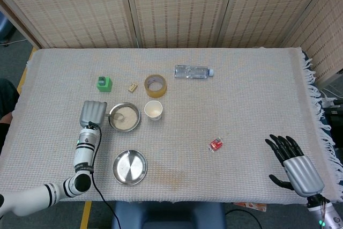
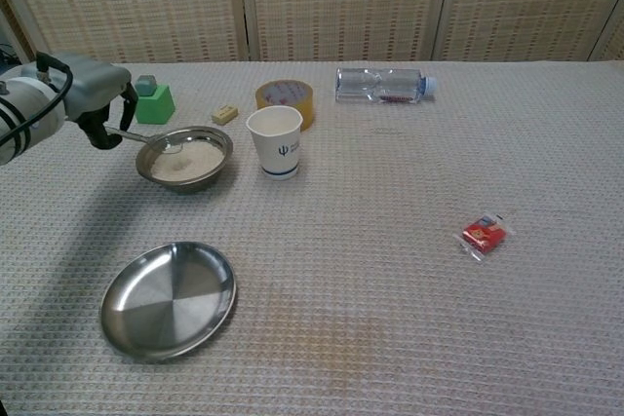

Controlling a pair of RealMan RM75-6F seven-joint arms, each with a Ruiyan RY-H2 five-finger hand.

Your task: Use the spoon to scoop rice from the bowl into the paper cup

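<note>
My left hand [image 2: 83, 94] [image 1: 92, 113] is just left of the steel bowl of rice [image 2: 185, 158] [image 1: 125, 117] and holds a metal spoon [image 2: 146, 139] by its handle. The spoon's tip sits inside the bowl, low above the rice. I cannot tell whether any rice lies in the spoon. The white paper cup [image 2: 275, 141] [image 1: 153, 110] stands upright right of the bowl, close beside it. My right hand [image 1: 293, 164] rests near the table's front right edge with its fingers spread and nothing in it; the chest view does not show it.
An empty steel plate [image 2: 169, 297] lies in front of the bowl. Behind the bowl and cup are a green block [image 2: 153, 101], a small tan block [image 2: 224, 114], a tape roll [image 2: 285, 96] and a lying plastic bottle [image 2: 382, 85]. A red packet [image 2: 485, 235] lies mid-right.
</note>
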